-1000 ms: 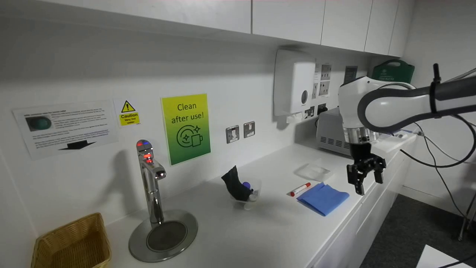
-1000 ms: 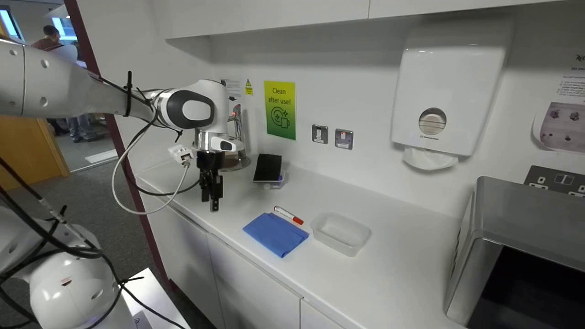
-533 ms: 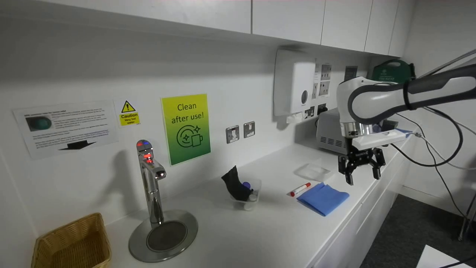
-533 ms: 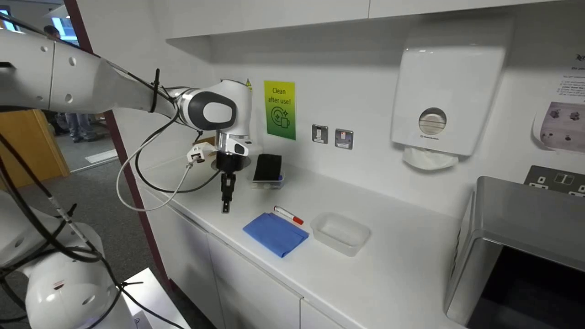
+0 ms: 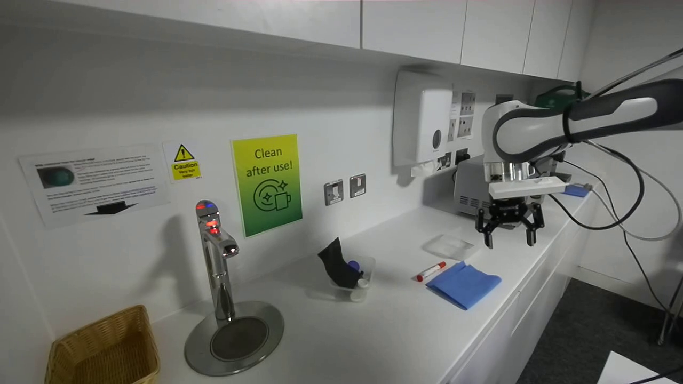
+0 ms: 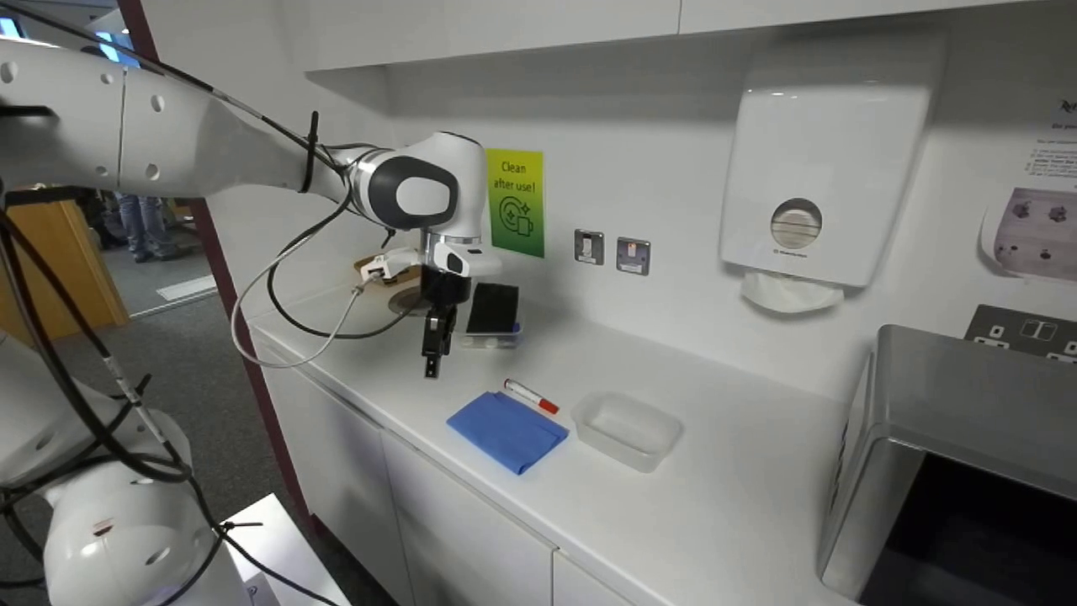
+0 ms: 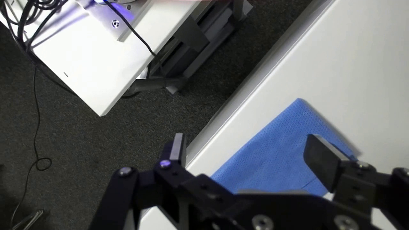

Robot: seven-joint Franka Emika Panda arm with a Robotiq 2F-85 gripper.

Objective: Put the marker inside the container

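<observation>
The white marker with a red cap lies on the counter in both exterior views (image 5: 430,271) (image 6: 531,396), beside a folded blue cloth (image 6: 507,431). A thin, almost black piece (image 5: 340,266) leans askew in a clear box (image 6: 490,341) near the wall. An open translucent tub (image 6: 614,450) stands near the marker's red end. My gripper (image 5: 510,242) is open and empty, pointing down above the counter; its fingers are wide apart in the wrist view (image 7: 246,137), over the cloth and the counter's edge. I cannot make out the marker in the wrist view.
A chrome tap (image 5: 216,261) with a round drain stands beyond the clear box, near a wicker basket (image 5: 144,341). A microwave-like grey appliance (image 6: 942,412) stands on the counter. A towel dispenser (image 6: 833,160) hangs on the wall. The counter's front edge (image 7: 246,102) drops to the floor.
My gripper has moved in over the counter and a little up, and the wrist has turned. The marker, cloth and vessels have not moved.
</observation>
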